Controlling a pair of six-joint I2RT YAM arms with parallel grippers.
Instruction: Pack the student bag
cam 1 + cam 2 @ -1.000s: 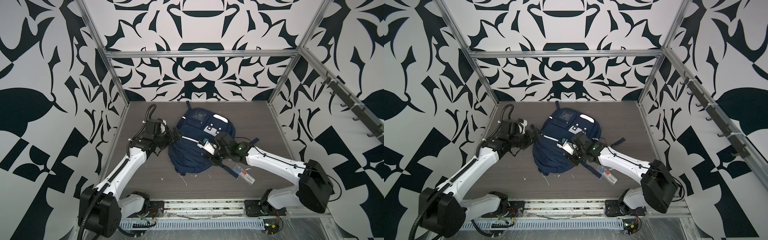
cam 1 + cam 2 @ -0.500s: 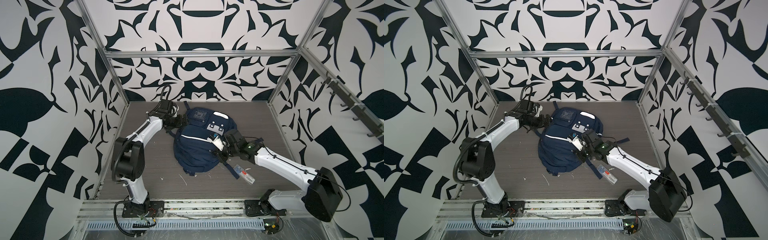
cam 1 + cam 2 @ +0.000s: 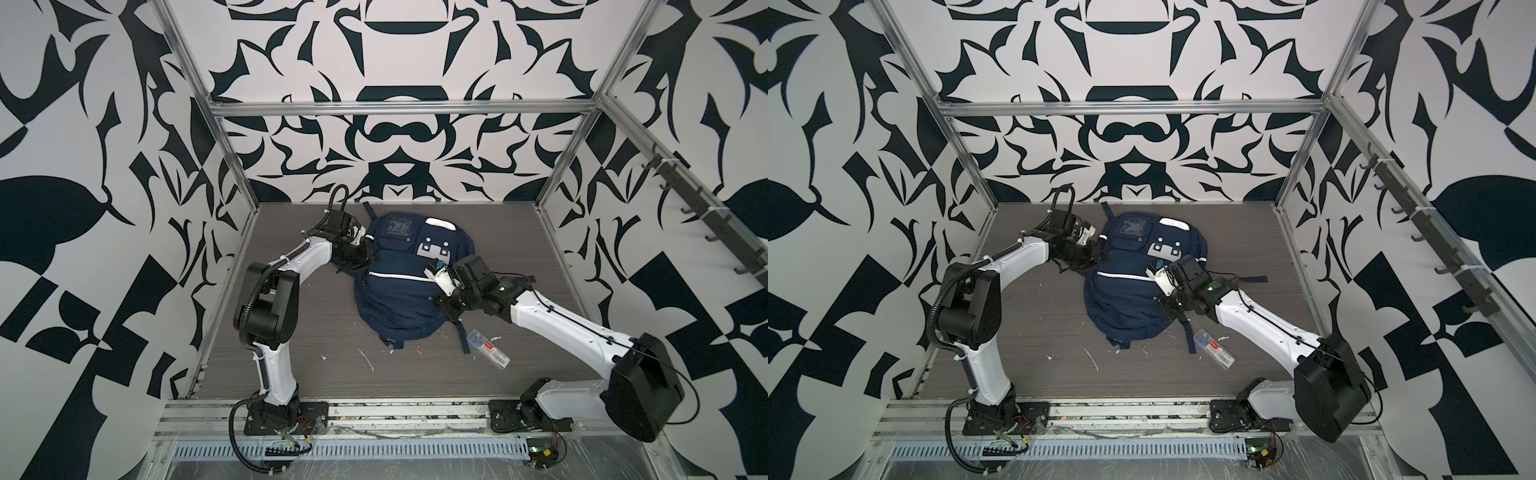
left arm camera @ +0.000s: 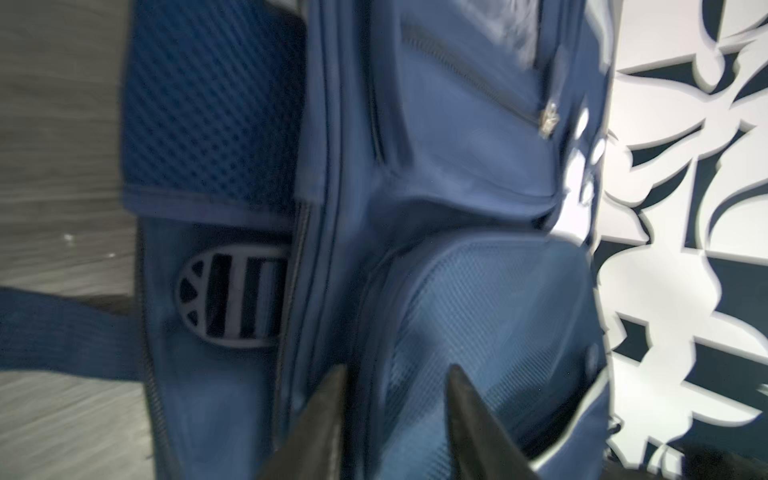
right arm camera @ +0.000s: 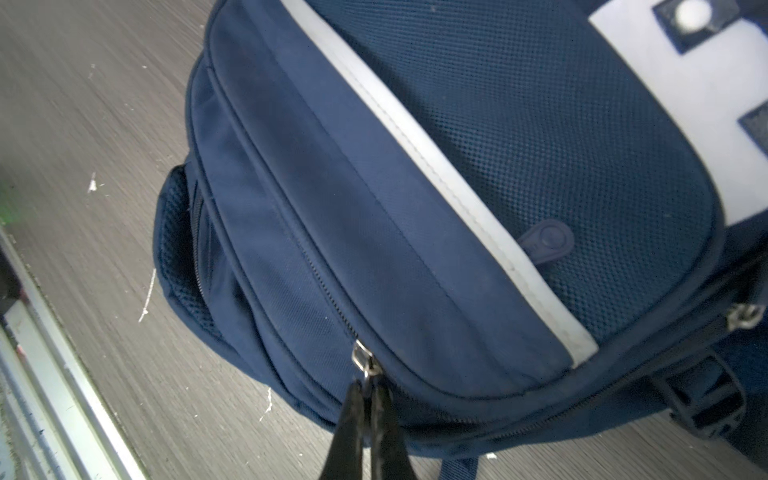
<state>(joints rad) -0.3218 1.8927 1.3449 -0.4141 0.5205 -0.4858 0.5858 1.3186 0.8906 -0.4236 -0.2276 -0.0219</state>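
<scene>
Large navy-blue fabric backpack with white stripes point(image 3: 395, 299) lay flat on the grey wood-grain desk point(image 3: 311, 353), between both arms.
Right tool point(image 5: 368, 390) was clamped on a small metal zipper pull point(image 5: 362, 358); left tool point(image 4: 397, 370) straddled a side seam, fingers apart, grip unclear.

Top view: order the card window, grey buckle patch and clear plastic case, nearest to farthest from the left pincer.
1. Card window, at the student bag's far end, beside the left pincer.
2. Grey buckle patch, farther right on the bag.
3. Clear plastic case, on the table, front right.
</scene>
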